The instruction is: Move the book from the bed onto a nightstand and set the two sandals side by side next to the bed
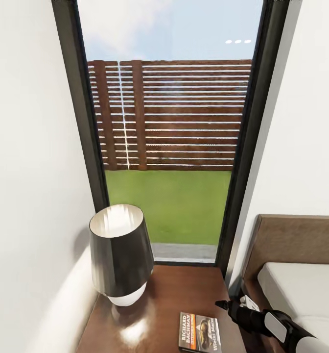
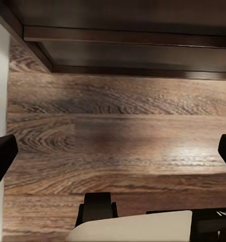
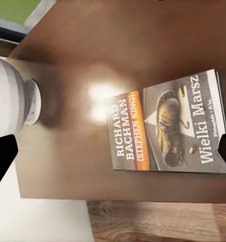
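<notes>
Your head camera faces a tall black-framed window (image 1: 169, 132) between white walls, with a slatted wooden fence (image 1: 174, 115) and grass (image 1: 169, 203) outside.

At the lower right you see the bed (image 1: 301, 284): brown headboard, light grey mattress corner.

Directly below the window stands the nightstand (image 1: 184, 294), glossy dark brown top, just beside the bed on its left as you look at it.

A lamp (image 1: 120, 255) with a dark flared shade and a white base stands on the back left part of the nightstand top. In the right wrist view the white base (image 3: 14, 98) sits on the same top, apart from the book.

The book (image 1: 199, 332) lies flat, cover up, on the front right part of the nightstand, near its front edge. The right wrist view reads the cover clearly (image 3: 168, 128): "RICHARD BACHMAN (STEPHEN KING)", "Wielki Marsz", orange stripe, a shoe photo in the middle. Nothing touches it.

Your right gripper (image 1: 222, 305) comes in from the lower right on a black and white arm, just beside the book's far right corner. In the wrist view its dark fingertips (image 3: 2, 159) sit spread wide at either edge of the frame, released, holding nothing, with the book between and beyond them.

Your left gripper (image 2: 113, 156) looks at wood-plank floor (image 2: 118, 131) and the underside of dark wooden furniture (image 2: 128, 48). Fingertips (image 2: 1, 156) spread wide too, released, nothing between them.
</notes>
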Robot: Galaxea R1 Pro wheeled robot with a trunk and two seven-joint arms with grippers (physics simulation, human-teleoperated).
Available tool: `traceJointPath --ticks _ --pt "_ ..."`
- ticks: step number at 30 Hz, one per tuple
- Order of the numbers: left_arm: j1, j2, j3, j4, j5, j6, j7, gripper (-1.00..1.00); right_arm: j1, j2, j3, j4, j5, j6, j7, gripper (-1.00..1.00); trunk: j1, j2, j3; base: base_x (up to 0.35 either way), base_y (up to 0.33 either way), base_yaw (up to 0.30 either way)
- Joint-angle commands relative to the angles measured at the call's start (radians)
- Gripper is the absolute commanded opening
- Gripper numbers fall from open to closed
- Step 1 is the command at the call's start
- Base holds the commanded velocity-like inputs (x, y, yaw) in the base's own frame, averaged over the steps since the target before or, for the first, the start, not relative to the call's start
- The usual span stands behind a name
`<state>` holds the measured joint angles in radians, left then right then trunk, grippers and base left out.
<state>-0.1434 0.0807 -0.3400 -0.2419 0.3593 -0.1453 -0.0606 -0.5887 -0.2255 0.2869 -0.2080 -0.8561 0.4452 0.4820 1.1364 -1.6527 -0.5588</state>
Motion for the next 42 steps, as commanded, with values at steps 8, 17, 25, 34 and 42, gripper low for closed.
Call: traceJointPath --ticks 8,17,25,34,42 --pt "-0.001 0.001 -0.007 0.001 0.011 -0.003 -0.002 1.00 0.000 0.002 0.004 0.000 -0.004 -0.009 0.001 1.00 -0.031 0.056 0.024 0.000 0.000 0.000" --pt "-0.001 0.001 -0.007 0.001 0.010 -0.003 -0.002 1.00 0.000 0.005 0.007 0.001 -0.004 -0.032 0.001 1.00 -0.065 0.119 0.052 0.000 0.000 0.000" --pt "-0.001 0.001 -0.007 0.001 0.010 -0.003 -0.002 1.00 0.000 0.005 0.006 0.001 -0.004 -0.035 0.001 1.00 -0.096 0.175 0.077 0.000 0.000 0.000" --pt "-0.001 0.001 -0.007 0.002 0.010 -0.003 -0.001 1.00 0.000 0.004 0.006 0.001 -0.004 -0.036 0.001 1.00 -0.131 0.238 0.106 0.000 0.000 0.000" --pt "-0.001 0.001 -0.007 0.002 0.010 -0.003 -0.002 1.00 0.001 0.006 0.007 0.001 -0.004 -0.037 0.001 1.00 -0.161 0.294 0.131 0.000 0.000 0.000"
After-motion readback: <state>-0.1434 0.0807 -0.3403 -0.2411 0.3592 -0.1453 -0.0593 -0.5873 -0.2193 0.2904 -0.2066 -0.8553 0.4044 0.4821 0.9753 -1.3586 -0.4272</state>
